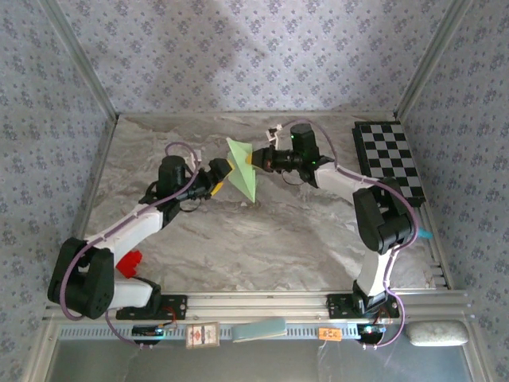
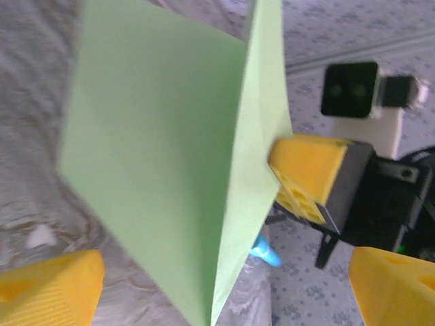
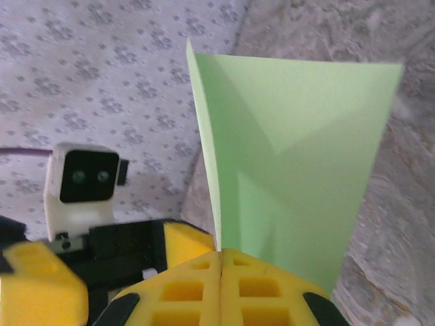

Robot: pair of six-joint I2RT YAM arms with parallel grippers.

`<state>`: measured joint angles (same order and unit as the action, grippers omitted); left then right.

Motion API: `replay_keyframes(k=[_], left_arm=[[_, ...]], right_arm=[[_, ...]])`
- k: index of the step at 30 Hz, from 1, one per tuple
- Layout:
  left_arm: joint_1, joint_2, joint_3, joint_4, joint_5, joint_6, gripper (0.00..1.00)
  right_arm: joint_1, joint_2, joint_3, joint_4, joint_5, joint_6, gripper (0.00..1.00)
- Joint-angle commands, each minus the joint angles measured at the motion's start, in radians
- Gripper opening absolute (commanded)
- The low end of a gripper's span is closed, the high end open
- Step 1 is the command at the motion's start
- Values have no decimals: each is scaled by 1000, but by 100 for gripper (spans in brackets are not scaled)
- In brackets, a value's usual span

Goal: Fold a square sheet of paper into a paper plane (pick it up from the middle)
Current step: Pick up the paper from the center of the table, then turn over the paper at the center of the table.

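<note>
Paper plane: pale green, folded, centre crease showing. It hangs clear of the marbled table, mid-workspace, between the two grippers. Right gripper: jaws pressed together on one edge of the paper, sheet standing up from the pads. Left gripper: jaws spread wide, holding nothing; yellow fingers sit either side of the sheet, apart from it. Checkerboard at the table's far right
</note>
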<state>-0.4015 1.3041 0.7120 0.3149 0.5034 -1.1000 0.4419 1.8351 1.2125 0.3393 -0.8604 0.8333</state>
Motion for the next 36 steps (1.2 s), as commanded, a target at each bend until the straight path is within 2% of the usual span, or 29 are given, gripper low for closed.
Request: replay_keyframes(k=[1,7,11,23,36], left_arm=[[-24,5,-16,187,40,20,91],[-36,52,-2,244,51,22,84],[-39,94,16,283,84,10,72],[-54,161,13,489,156,-51,46],[-54,173,7,509,146,-69,22]], right_arm=[[-4,-22,-11,186,-67,176,0],[-3,-16,-51,291,-103,280,0],[-3,-10,-61,358,-115,337,0],[-5,26,-83,494,-122,455,0],[-14,36,-95,518,-114,481,1]])
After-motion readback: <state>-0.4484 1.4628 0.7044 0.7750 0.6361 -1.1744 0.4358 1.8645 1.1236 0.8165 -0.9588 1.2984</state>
